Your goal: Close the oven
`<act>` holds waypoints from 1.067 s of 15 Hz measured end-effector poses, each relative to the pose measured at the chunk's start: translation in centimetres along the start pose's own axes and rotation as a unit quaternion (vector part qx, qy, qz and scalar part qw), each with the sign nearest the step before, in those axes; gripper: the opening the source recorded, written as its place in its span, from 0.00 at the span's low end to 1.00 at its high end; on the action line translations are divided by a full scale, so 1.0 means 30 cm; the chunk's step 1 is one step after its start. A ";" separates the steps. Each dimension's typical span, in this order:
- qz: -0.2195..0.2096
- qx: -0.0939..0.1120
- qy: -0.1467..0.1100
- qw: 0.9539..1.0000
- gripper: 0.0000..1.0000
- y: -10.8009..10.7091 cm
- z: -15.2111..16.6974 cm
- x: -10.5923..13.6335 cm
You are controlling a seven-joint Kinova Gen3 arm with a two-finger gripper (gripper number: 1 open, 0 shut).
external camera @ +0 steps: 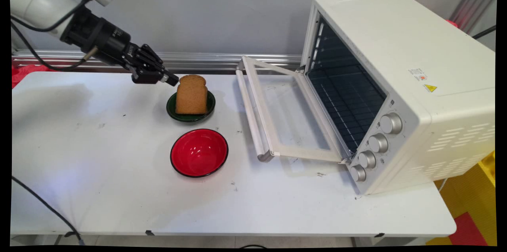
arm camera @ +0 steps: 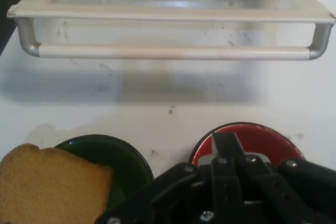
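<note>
Hovering beside the bread slice [external camera: 191, 94] on its green dish [external camera: 172, 110], our hand [external camera: 171, 79] looked pressed together, gripping nothing; the oven door [external camera: 273, 147] lay open, red bowl [external camera: 199, 152] empty.

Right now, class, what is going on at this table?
A white robot arm's black gripper, jaws closed and empty, is poised just left of a slice of brown bread, which stands propped in a small green dish. An empty red bowl sits in front of that dish. To the right, a white toaster oven has its glass door folded down flat.
</note>
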 end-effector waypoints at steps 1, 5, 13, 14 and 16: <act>0.004 -0.001 0.000 1.000 0.00 -0.004 0.016 -0.001; 0.014 -0.001 0.000 1.000 0.00 -0.019 0.100 -0.010; 0.037 -0.010 0.010 0.999 0.00 -0.034 0.439 -0.020; 0.038 -0.010 0.010 0.999 0.00 -0.036 0.487 -0.021; 0.040 -0.008 0.009 0.999 0.00 -0.043 0.572 -0.022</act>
